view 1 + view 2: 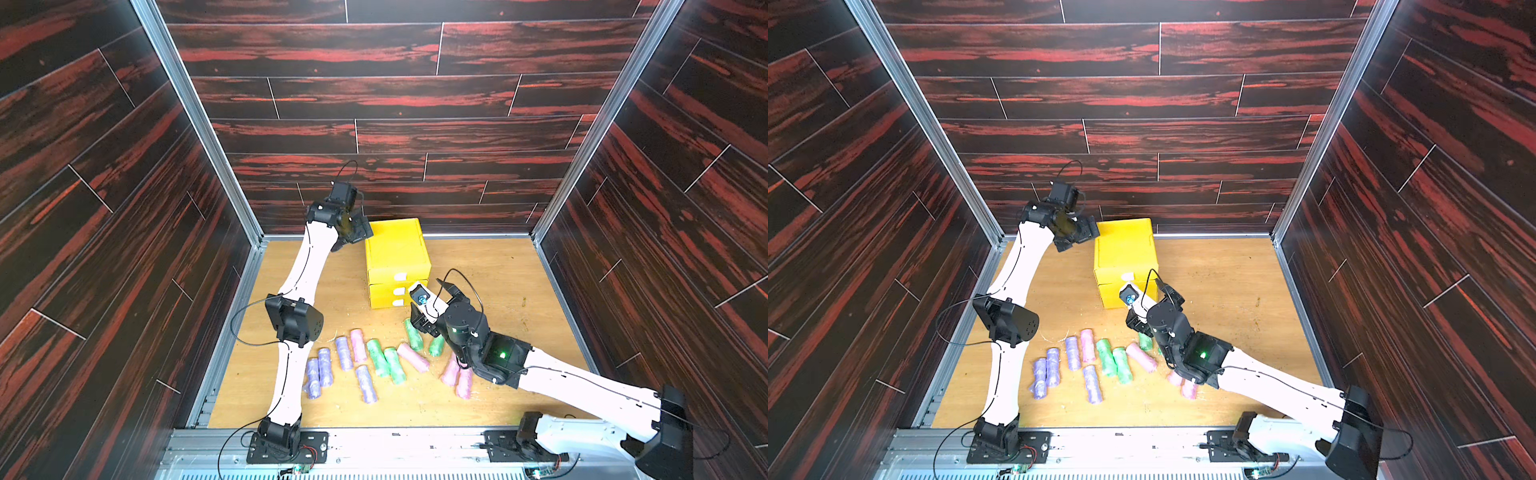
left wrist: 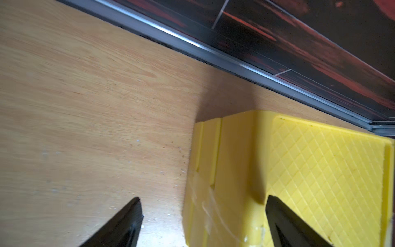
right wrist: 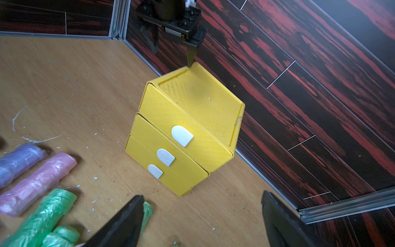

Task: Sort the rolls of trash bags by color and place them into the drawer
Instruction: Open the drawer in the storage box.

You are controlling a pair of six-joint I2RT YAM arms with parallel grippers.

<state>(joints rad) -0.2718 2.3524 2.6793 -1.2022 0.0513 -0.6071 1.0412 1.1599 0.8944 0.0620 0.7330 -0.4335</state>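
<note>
A: Are any rolls of trash bags (image 1: 376, 356) put away?
B: No. All 12 lie on the table (image 1: 498, 270), low in the middle of both top views, colors a bit mixed.
A: And the drawer (image 1: 395, 249)?
B: In the middle, with all 3 parts closed.
A: The grippers?
B: The left gripper (image 2: 203, 213) is spread wide at the drawer's top corner, holding nothing. The right gripper (image 3: 203, 216) is spread wide too, empty, near the drawer's front

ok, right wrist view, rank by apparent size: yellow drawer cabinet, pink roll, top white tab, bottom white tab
1. Bright yellow plastic three-drawer cabinet
2. Pale pink roll of thin plastic
3. Top drawer's white rounded tab
4. Bottom drawer's white rounded tab; looks smaller, maybe only from perspective
</note>
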